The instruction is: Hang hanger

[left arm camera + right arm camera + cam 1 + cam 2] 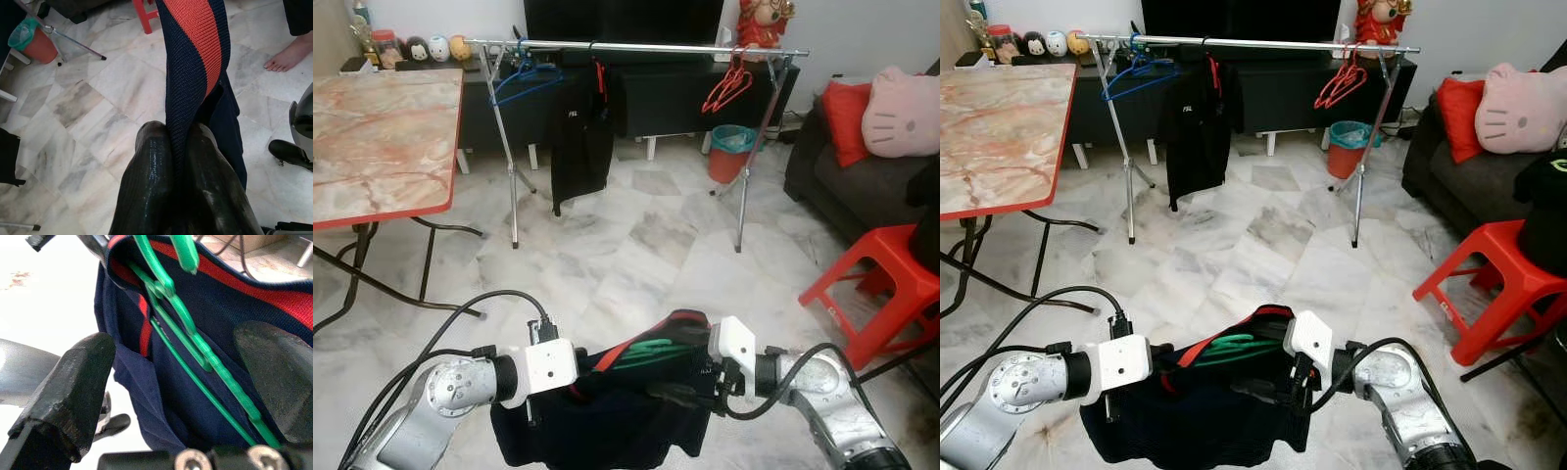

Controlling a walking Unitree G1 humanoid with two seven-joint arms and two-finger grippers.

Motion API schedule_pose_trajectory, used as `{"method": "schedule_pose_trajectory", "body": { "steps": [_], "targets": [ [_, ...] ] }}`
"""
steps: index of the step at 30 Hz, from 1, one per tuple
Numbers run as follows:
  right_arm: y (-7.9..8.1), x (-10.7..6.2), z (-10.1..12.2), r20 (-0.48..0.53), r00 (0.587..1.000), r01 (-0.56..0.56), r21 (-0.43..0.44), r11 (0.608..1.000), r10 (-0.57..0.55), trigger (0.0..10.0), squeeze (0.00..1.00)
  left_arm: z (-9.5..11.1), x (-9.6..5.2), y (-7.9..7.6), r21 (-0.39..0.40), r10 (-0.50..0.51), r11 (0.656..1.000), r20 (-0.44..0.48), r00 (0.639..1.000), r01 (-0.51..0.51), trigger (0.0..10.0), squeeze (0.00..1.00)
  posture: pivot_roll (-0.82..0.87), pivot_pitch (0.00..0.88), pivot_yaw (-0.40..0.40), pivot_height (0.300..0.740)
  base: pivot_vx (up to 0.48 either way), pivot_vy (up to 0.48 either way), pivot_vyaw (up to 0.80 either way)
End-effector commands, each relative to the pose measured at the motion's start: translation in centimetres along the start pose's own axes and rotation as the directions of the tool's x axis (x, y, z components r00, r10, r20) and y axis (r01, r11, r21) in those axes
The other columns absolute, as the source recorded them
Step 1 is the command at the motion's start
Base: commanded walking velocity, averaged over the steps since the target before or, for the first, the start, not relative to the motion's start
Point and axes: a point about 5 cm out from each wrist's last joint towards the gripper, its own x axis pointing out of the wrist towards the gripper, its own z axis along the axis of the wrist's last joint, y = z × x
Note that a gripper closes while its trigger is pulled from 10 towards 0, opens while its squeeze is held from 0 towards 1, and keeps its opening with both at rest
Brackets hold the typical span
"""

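Green hanger (651, 350) sits inside a navy garment (607, 411) with red trim, held low between both arms above the marble floor (636, 245); a clothes rail (636, 45) stands well ahead. Left wrist view: the left pincer (178, 147) is clamped on the garment's striped edge. Right wrist view: the right pincer (181, 362) is spread wide around hanger and cloth.

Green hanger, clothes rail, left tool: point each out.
green hanger (195, 340): right wrist view, on its neck.
clothes rail (656, 46): left eye view, mid-bar.
left tool (178, 161): left wrist view, between fingertips pinching the garment.
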Motion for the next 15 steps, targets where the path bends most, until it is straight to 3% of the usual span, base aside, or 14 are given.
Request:
{"method": "schedule_pose_trajectory", "body": {
  "steps": [1, 8, 15],
  "targets": [
    [-0.2, -0.4, 0.5, -0.002, 0.999, -0.037, -0.007, 0.999, 0.037, 10.0, 0.0, 1.0, 0.0, 0.1, 0.033, 0.001, 0.999, 0.033, 0.999, -0.002, 10.0, 0.0, 0.17, 0.0, -0.073, 0.74, 0.0, 0.0, 0.0],
    [-0.8, -0.4, 0.2, -0.051, 0.999, -0.02, -0.051, 0.999, 0.017, 10.0, 0.0, 1.5, -0.1, 0.1, 0.05, -0.011, 0.999, 0.045, 0.999, 0.009, 10.0, 0.0, 0.17, 0.0, -0.078, 0.74, 0.0, 0.0, 0.0],
    [-0.6, -0.4, -0.1, -0.057, 0.996, -0.066, -0.028, 0.997, 0.064, 10.0, 0.0, 2.3, -0.1, -0.1, 0.085, -0.048, 0.995, 0.066, 0.997, 0.042, 10.0, 0.0, 0.18, 0.0, -0.084, 0.74, 0.0, 0.0, 0.0]
  ]
}}
